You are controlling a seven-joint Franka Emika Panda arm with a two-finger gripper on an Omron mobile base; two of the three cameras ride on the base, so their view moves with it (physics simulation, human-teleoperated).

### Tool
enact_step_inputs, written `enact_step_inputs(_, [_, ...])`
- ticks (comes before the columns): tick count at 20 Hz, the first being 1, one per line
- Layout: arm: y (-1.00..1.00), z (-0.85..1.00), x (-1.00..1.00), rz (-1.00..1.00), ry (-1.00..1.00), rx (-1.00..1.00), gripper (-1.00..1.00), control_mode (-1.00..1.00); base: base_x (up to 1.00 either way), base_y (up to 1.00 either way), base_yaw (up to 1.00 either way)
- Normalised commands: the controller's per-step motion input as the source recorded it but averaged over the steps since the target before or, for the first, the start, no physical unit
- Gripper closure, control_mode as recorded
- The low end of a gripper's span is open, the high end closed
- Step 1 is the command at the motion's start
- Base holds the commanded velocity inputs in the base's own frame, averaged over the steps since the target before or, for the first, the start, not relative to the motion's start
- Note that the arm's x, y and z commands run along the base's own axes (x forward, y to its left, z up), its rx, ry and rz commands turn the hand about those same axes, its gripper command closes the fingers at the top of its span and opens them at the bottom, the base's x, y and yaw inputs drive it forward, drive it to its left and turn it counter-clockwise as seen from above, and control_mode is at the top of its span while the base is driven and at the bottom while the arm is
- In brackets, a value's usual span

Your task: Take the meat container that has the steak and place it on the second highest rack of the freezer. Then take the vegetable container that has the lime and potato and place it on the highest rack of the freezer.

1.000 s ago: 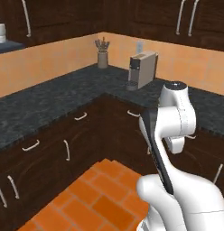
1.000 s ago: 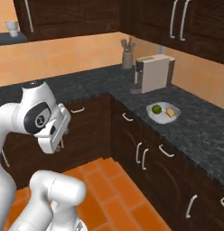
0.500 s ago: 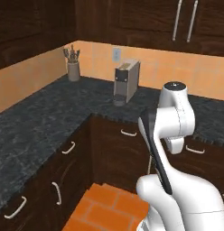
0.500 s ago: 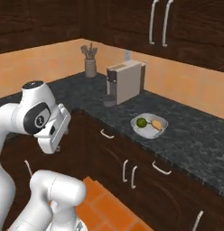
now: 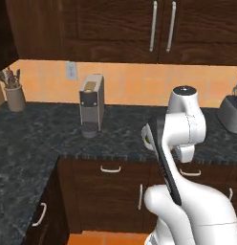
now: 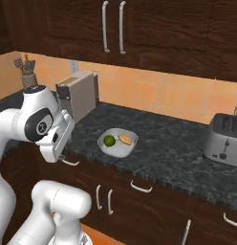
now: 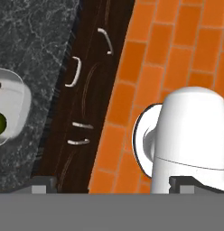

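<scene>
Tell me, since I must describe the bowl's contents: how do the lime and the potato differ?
The lime is green and round; the potato is tan-orange and longer, oblong. The lime lies nearer the coffee machine, the potato nearer the toaster. Both are small and rest side by side in the same white bowl on the counter.

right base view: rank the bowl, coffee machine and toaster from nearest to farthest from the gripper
From the gripper, by the counter's front edge:
1. bowl, on the counter just to the right
2. coffee machine, farther back toward the wall
3. toaster, far right end of the counter
</scene>
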Motion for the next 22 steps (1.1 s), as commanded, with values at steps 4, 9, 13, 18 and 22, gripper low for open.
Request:
enact_step_inputs(4, [0.00,0.00,0.00,0.00,0.00,0.00,-1.00,1.00,0.86,0.24,-0.50])
enact_step_inputs(9, [0.00,0.00,0.00,0.00,0.00,0.00,-1.00,1.00,0.73,0.44,-0.26])
enact_step_inputs(13, [0.00,0.00,0.00,0.00,0.00,0.00,-1.00,1.00,0.39,0.36,-0.16])
enact_step_inputs(18, [0.00,0.00,0.00,0.00,0.00,0.00,-1.00,1.00,0.04,0.29,-0.12])
enact_step_inputs(22, [0.00,0.00,0.00,0.00,0.00,0.00,-1.00,1.00,0.00,0.31,-0.10])
